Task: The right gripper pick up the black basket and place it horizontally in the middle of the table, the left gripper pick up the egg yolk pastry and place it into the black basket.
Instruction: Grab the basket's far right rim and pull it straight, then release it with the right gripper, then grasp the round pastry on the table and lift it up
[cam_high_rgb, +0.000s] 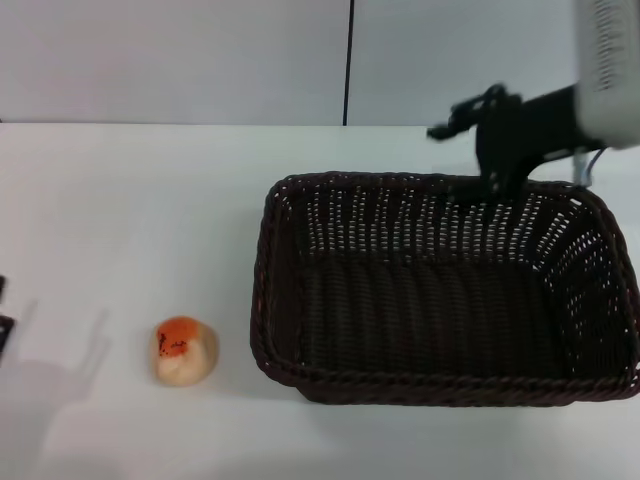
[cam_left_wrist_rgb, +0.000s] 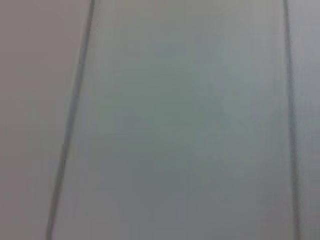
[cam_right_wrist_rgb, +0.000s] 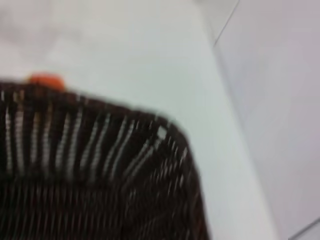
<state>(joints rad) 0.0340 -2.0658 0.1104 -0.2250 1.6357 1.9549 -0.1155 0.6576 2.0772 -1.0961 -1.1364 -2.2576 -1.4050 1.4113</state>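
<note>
The black basket (cam_high_rgb: 445, 290) lies lengthwise on the white table (cam_high_rgb: 120, 220), right of the middle, and it is empty. My right gripper (cam_high_rgb: 493, 178) reaches in from the upper right and is open above the basket's far rim. The right wrist view shows the basket's rim and inside (cam_right_wrist_rgb: 100, 165) close up. The egg yolk pastry (cam_high_rgb: 184, 350) sits on the table left of the basket, apart from it; its orange top (cam_right_wrist_rgb: 45, 80) peeks over the rim in the right wrist view. Only a dark sliver of my left gripper (cam_high_rgb: 3, 322) shows at the left edge.
A pale wall (cam_high_rgb: 170, 60) with a dark vertical seam (cam_high_rgb: 349, 60) stands behind the table's far edge. The left wrist view shows only a plain grey surface (cam_left_wrist_rgb: 175, 125) with two thin lines.
</note>
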